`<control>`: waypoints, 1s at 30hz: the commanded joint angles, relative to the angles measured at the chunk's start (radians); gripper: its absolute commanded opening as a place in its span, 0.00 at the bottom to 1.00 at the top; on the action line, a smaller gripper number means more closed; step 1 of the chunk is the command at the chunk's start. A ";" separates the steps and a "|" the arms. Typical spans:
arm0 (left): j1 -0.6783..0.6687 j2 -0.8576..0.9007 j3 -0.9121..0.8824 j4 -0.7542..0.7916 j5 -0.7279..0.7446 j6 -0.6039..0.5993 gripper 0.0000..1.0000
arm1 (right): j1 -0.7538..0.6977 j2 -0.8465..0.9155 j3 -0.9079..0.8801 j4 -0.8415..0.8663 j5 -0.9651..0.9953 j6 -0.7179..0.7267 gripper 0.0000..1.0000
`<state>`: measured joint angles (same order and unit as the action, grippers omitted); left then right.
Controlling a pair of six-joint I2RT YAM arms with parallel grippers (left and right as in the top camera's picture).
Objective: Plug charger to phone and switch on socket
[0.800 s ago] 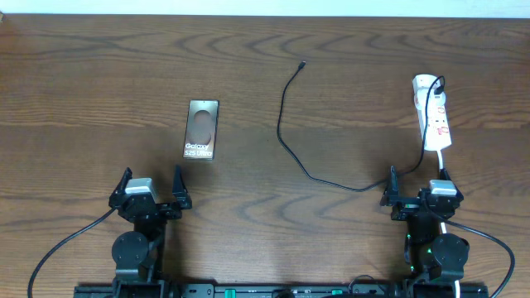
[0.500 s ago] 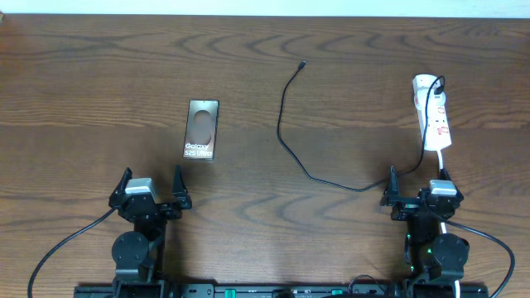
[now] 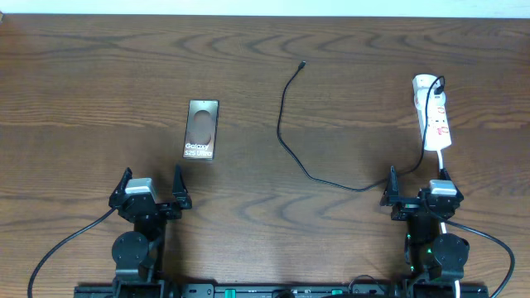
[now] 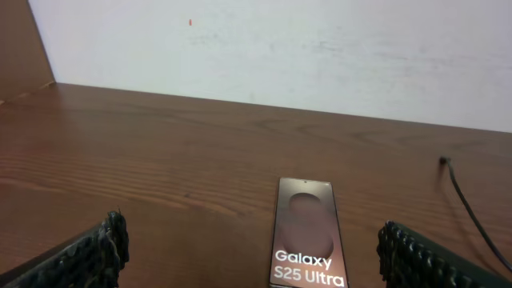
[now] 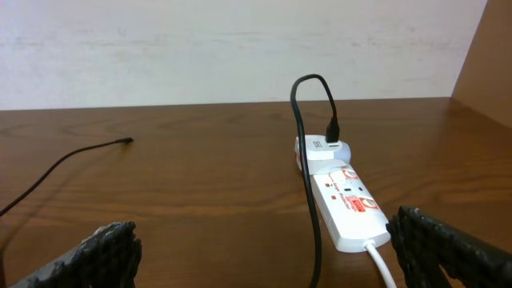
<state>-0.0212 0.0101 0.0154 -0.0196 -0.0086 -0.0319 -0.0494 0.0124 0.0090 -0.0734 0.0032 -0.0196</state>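
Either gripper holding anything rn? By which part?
Nothing held. Left gripper and right gripper are both open and empty; phone and charger lie untouched.

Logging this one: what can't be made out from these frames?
- Phone port: left wrist view, lower end cut off by the bottom edge; overhead, too small.
- Socket switch positions: red marks too small in the right wrist and overhead views.
- White cord: right wrist view, runs off the bottom edge.
- Charger: overhead, a stretch is hidden under the right hand.
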 commanded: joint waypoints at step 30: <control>0.003 0.134 0.306 0.412 0.276 -0.361 0.98 | -0.003 -0.006 -0.003 -0.002 0.002 -0.015 0.99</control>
<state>-0.0212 0.0681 0.1795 0.4664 0.3077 -0.4686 -0.0494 0.0124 0.0090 -0.0738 0.0032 -0.0200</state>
